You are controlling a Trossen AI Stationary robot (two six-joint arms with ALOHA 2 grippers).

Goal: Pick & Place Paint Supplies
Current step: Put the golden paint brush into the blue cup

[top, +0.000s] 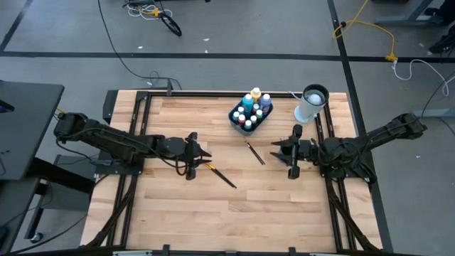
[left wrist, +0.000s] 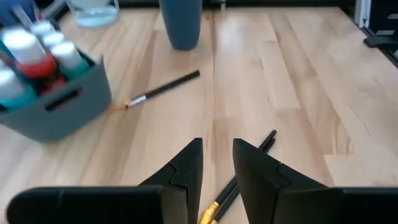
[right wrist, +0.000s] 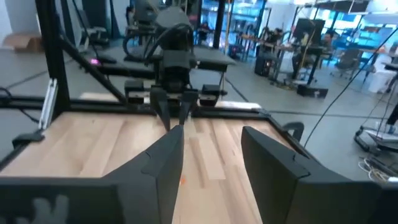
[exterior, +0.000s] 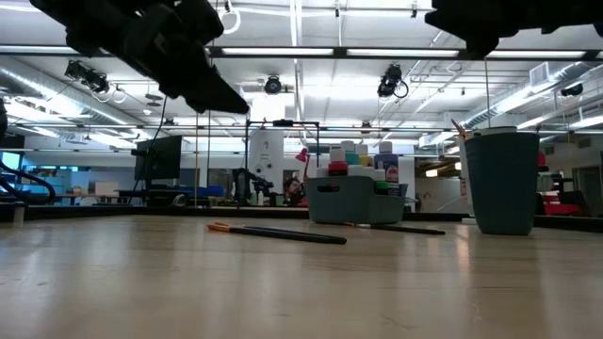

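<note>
Left tool: positioned above the wooden surface, left of centre, at about 9 o'clock from the surface middle in the high view. Its fingers stand slightly apart with a narrow gap and hold nothing. In the left wrist view, a pair of brushes lies on the surface directly beneath and ahead of the fingers, yellow ferrule end nearest the tool. In the high view these brushes lie at about 4 o'clock from the left tool, just beside it.

Right tool: positioned above the surface, right of centre, at about 3 o'clock from the surface middle. Its fingers stand apart and hold nothing. The right wrist view looks across the surface at the left arm opposite.

Second brush location: one brush lies flat near the surface centre, between the two tools, at about 6 o'clock from the bin.

Paint bottles: standing upright, grouped inside a dark blue-grey bin at about 12 o'clock on the surface. White caps and paints in red, blue, green and yellow are visible.

A cup stands at about 3 o'clock from the bin, near it.
</note>
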